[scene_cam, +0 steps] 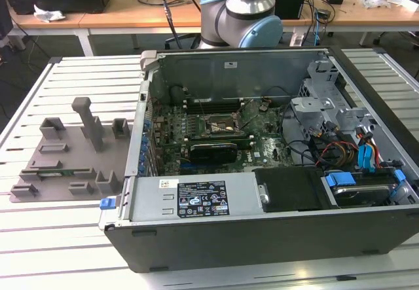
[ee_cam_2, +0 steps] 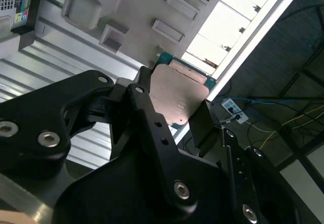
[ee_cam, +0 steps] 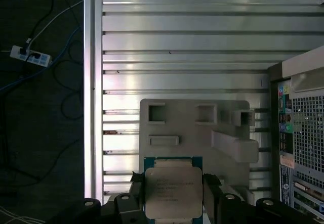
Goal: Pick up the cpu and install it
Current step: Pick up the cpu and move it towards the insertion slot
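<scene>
You are seeing the grey fixture plate (scene_cam: 72, 152) lying on the slatted surface (scene_cam: 59, 237) at the exterior view's left, and the open computer case (scene_cam: 262, 192) sitting to its right. In the first wrist view your fingers (ee_cam: 135, 182) are pinching the cpu (ee_cam: 173, 196) between them, one pressing each opposite edge. They are holding it raised over the fixture plate's edge.
</scene>
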Tool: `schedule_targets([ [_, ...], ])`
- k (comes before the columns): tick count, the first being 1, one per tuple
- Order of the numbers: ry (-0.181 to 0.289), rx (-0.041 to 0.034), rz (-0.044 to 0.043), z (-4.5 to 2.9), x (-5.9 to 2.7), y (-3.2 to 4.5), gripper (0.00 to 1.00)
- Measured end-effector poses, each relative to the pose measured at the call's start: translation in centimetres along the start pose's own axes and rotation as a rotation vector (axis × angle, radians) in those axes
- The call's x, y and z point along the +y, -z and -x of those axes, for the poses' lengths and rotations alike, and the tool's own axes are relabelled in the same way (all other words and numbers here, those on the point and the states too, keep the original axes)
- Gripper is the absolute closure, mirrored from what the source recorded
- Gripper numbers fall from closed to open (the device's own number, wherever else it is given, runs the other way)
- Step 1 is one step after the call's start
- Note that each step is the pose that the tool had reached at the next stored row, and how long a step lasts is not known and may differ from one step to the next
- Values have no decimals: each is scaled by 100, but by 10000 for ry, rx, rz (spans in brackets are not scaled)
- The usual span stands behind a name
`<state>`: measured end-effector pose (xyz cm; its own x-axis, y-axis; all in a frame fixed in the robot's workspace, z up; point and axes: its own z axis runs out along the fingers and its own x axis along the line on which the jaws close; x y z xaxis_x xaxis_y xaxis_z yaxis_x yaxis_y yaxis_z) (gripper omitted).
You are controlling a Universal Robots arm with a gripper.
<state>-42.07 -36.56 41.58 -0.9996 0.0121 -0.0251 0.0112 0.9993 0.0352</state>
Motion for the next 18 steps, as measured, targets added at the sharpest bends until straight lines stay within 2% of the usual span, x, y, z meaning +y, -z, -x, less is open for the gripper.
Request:
schedule_targets([
  [5, 0, 1, -1, 55, 1, -1, 45],
  [6, 0, 0, 0, 99, 1, -2, 45],
  [10, 0, 2, 0, 190, 2, -4, 45],
  [13, 0, 0, 0, 288, 3, -8, 45],
  [14, 1, 0, 0, 486, 5, -13, 45],
  [15, 0, 0, 0, 608, 7, -16, 45],
  [16, 0, 1, -1, 692, 8, -17, 45],
  [18, 1, 0, 0, 806, 9, -21, 45],
])
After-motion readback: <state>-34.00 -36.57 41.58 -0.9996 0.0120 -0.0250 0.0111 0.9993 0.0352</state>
